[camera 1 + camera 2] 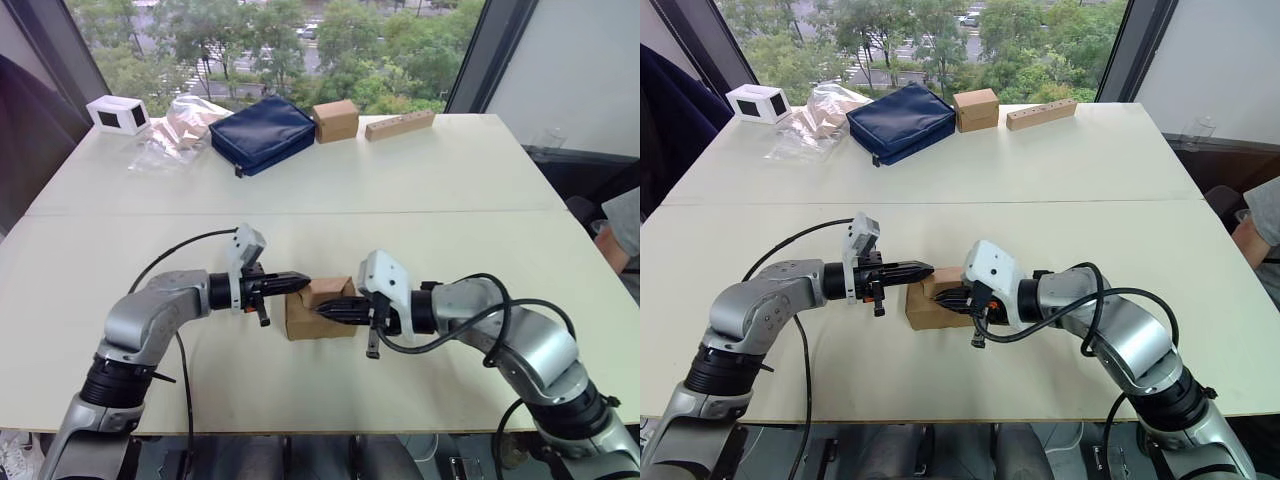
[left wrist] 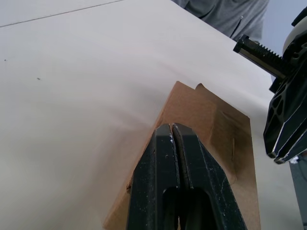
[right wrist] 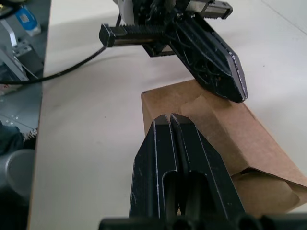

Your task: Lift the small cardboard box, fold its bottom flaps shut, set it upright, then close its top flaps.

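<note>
Resting near the front of the wide pale surface [image 1: 420, 180], well apart from the clutter along the far edge: the small plain brown corrugated cardboard box [image 1: 318, 312], lying flat with its long axis running roughly left to right (from one arm toward the other).

Closing in on it from opposite ends, two arms. Coming from the robot's left, the left gripper [image 1: 298, 282], its black fingers pressed together with nothing between them, tip sitting over the box's upper left edge. Coming from the right, the right gripper [image 1: 335, 312], likewise shut and empty, tip lying against the box's front face near the middle.

Showing in the wrist views, the folded brown cardboard flaps [image 3: 211, 112] on the upward face, lying flat with a notched seam (whether these are the bottom or the top panels, hard to say). Judging from this, box sitting beneath both tips, the right arm reaching farther across it, pressing rather than grasping.
</note>
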Available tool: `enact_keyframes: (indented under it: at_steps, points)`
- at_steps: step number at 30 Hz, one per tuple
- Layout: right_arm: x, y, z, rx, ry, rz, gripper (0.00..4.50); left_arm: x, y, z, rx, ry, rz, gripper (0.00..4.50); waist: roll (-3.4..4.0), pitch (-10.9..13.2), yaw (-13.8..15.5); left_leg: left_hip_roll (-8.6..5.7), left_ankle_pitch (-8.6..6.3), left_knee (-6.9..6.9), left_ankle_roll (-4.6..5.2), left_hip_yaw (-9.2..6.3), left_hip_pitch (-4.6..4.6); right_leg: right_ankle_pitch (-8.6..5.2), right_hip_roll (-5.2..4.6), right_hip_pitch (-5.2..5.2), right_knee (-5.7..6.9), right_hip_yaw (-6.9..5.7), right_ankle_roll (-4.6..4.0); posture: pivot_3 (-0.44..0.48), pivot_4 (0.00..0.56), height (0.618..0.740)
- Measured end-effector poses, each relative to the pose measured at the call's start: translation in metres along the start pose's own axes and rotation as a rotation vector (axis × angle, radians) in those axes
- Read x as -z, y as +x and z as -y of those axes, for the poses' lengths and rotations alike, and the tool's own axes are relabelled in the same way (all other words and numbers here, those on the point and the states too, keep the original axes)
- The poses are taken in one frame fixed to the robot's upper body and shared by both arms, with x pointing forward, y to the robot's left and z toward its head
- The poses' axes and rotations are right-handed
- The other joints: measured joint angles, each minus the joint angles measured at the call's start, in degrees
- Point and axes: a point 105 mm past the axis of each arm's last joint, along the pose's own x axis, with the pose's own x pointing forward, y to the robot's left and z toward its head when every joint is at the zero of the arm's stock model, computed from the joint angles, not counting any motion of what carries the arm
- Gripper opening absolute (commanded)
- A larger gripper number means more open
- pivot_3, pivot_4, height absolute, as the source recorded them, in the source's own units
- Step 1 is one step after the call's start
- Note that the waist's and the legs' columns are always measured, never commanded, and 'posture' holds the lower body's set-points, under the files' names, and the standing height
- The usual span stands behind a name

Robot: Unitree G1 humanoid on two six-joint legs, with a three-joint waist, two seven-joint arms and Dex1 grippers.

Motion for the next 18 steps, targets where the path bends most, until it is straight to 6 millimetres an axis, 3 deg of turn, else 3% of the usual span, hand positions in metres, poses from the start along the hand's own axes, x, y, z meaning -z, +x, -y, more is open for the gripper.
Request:
enact_keyframes:
  at_steps: [6,18]
  points:
    - [0.009,0.005,0.012,0.055,-0.037,-0.047,0.0,0.0,0.0,0.0,0.002,-0.021,0.005,0.02,0.0,0.0,0.0,-0.01,0.0,0.0,0.0,0.0,0.0,0.0,0.0,0.0,0.0,0.0,0.0,0.0,0.15,0.74]
    - [0.006,0.007,0.02,0.081,-0.102,-0.048,0.0,-0.006,-0.001,-0.001,-0.013,-0.049,0.043,0.02,0.0,0.0,0.0,0.0,0.0,0.0,-0.01,0.0,0.02,0.0,-0.01,0.01,0.0,0.0,0.0,0.0,0.15,0.74]
